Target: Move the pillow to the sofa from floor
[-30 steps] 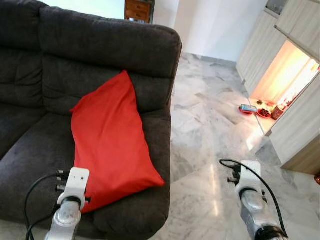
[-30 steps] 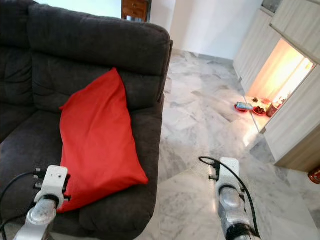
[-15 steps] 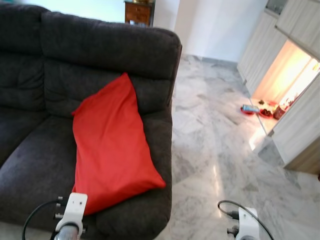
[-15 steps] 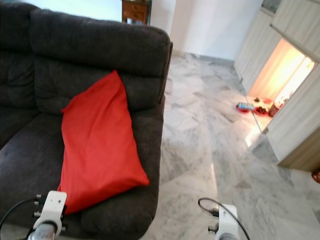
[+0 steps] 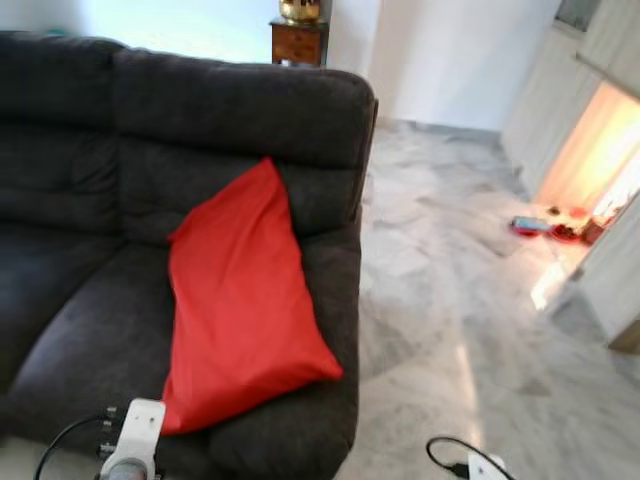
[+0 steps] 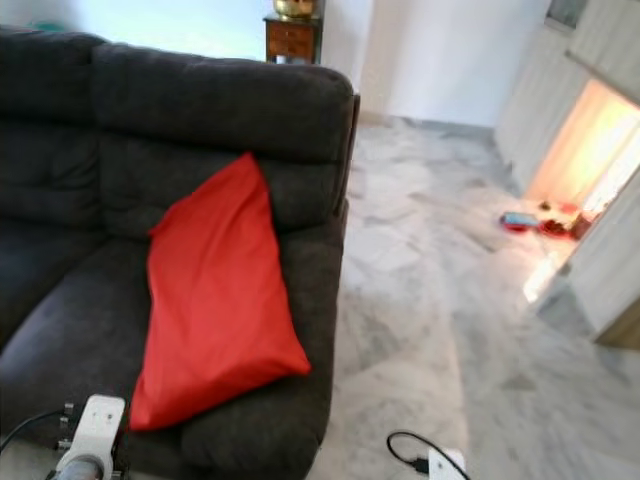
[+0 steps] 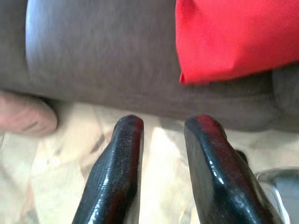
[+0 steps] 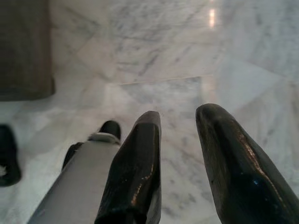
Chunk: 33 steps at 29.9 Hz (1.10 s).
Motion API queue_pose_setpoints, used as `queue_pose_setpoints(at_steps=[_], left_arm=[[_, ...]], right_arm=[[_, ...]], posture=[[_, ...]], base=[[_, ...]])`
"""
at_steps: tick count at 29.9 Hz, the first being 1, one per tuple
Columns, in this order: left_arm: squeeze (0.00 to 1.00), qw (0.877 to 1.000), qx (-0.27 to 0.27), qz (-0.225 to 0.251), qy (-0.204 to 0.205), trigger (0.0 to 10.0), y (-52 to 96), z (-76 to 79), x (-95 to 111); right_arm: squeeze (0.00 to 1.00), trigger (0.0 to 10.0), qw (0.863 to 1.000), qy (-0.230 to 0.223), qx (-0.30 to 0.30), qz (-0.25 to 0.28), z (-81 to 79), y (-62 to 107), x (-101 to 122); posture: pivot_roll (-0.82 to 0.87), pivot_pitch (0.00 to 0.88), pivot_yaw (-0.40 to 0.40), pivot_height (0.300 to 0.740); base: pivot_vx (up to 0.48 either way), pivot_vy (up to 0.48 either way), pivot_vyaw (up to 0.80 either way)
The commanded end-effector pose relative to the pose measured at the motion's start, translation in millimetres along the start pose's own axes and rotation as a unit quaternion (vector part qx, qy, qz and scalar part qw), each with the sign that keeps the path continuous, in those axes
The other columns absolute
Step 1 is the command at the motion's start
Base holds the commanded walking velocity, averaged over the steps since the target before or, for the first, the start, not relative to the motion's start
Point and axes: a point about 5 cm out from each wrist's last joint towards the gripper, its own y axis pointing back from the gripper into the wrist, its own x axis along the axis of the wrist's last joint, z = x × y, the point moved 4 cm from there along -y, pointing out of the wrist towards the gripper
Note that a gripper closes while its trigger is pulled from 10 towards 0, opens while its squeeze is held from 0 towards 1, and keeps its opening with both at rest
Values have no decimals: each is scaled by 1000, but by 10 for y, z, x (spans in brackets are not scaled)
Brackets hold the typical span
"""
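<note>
The red pillow (image 5: 245, 300) lies on the dark grey sofa (image 5: 120, 130), leaning with its upper corner against the backrest near the sofa's right armrest. My left arm's wrist (image 5: 130, 440) is low in front of the seat edge. In the left wrist view my left gripper (image 7: 163, 126) is open with nothing between its fingers, pointing at the sofa's front edge, and the pillow's lower corner (image 7: 224, 42) lies beyond it. My right gripper (image 8: 180, 121) is open over the marble floor (image 8: 154, 51) with nothing held.
Marble floor (image 5: 450, 270) stretches to the right of the sofa. A lit cabinet alcove (image 5: 600, 160) with small red dishes (image 5: 530, 225) on the floor stands at the far right. A wooden cabinet (image 5: 300, 40) is behind the sofa. My own leg (image 8: 88, 177) shows beside the right gripper.
Both arms have dropped lower and mostly left the head views. The camera has tilted up and shifted, so the whole scene has moved. The pillow rests as before.
</note>
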Motion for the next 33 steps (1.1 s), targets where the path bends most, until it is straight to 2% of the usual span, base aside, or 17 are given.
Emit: queue_pose_setpoints(at_steps=[1, 5, 9, 11, 18, 26, 33], left_arm=[[0, 1000, -8, 5, 2, 10000, -14, 27, 43], [0, 1000, -10, -5, 5, 10000, -8, 50, -7], [0, 1000, -12, -11, 8, 10000, -1, 62, -41], [0, 1000, -15, -21, 12, 10000, 8, 78, -87], [0, 999, -30, -42, 18, 10000, 31, 146, -180], [0, 998, -35, -44, 23, 10000, 29, 178, -173], [0, 998, -36, -48, 27, 10000, 41, 210, -199]], right_arm=[[0, 10000, 1000, 9, 19, 7, -107, 1, 40], [0, 10000, 999, 24, 31, 3, -196, 10, -4], [0, 10000, 999, 24, 32, -3, -193, 12, -41], [0, 10000, 998, 49, 38, -7, -194, 17, -89], [0, 10000, 998, 54, 40, -14, -188, 23, -148], [0, 10000, 997, 49, 52, 7, -297, 12, 44], [0, 10000, 997, 46, 66, 17, -410, 21, 104]], posture=[[137, 0, -64, 740], [142, 0, -68, 740], [146, 0, -71, 740], [145, 0, -76, 740], [141, 0, -81, 740], [141, 0, -88, 740], [140, 0, -89, 740]], base=[[0, 0, 0], [0, 0, 0], [0, 0, 0], [0, 0, 0], [0, 0, 0], [0, 223, 0], [0, 252, 0]])
